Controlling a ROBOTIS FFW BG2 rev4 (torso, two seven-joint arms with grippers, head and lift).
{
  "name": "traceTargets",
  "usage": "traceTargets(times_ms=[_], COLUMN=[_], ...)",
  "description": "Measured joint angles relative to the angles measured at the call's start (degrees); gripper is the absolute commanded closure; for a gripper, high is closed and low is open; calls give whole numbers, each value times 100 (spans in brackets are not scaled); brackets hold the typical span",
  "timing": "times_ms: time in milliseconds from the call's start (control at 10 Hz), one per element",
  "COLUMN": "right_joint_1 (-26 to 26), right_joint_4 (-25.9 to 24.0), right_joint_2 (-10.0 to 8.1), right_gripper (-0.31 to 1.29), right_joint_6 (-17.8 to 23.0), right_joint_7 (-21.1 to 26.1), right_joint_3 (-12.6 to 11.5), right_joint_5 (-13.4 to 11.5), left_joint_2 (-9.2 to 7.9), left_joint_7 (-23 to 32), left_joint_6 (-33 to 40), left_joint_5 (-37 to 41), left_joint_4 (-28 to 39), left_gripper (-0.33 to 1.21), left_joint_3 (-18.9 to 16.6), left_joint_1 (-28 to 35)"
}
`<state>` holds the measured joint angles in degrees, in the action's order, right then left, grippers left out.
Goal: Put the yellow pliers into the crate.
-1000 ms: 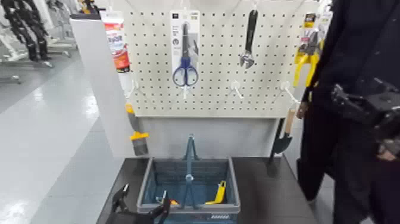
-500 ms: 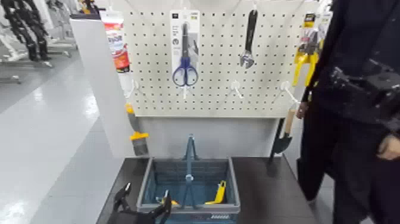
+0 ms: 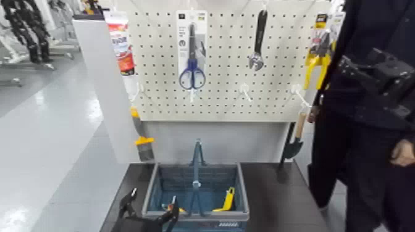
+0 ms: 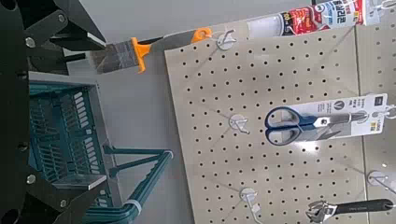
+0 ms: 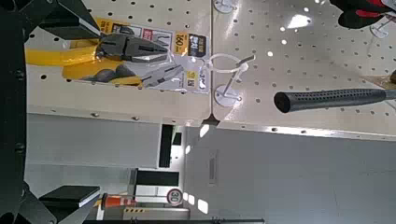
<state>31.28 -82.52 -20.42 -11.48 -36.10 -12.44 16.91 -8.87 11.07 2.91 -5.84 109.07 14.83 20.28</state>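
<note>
The yellow pliers (image 3: pixel 317 59) hang on their card at the pegboard's right edge, beside a person in dark clothes. In the right wrist view the yellow pliers (image 5: pixel 105 54) show dark jaws and yellow handles on the card. My right gripper (image 3: pixel 356 70) is raised at the right, close to them and not touching. The right gripper (image 5: pixel 75 112) is open with nothing between its fingers. The blue-grey crate (image 3: pixel 242 192) stands on the dark table below, its handle upright. My left gripper (image 3: pixel 148 213) waits open at the crate's front left corner.
Blue-handled scissors (image 3: pixel 192 50), a black wrench (image 3: pixel 258 38) and a tube (image 3: pixel 121 44) hang on the pegboard. A scraper (image 3: pixel 142 133) and a small shovel (image 3: pixel 293 143) hang lower. A small yellow piece (image 3: pixel 228 200) lies in the crate. The person (image 3: pixel 364 154) stands right of the table.
My right arm has risen from about the person's waist height toward the pegboard's right edge. The left arm, crate and pliers have not moved.
</note>
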Motion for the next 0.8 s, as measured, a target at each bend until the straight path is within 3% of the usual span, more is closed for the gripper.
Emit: traceTargets(times_ms=[800], right_joint_1=[1140], right_joint_4=[1574], right_joint_2=[-135], right_gripper=[13], right_joint_6=[85], right_joint_7=[-1057], right_joint_3=[785], right_joint_5=[668], left_joint_2=[-1], left_joint_7=[-25], left_joint_6=[16], left_joint_5=[-11], left_joint_4=[-31], left_gripper=[28], left_joint_3=[33], left_joint_1=[-92])
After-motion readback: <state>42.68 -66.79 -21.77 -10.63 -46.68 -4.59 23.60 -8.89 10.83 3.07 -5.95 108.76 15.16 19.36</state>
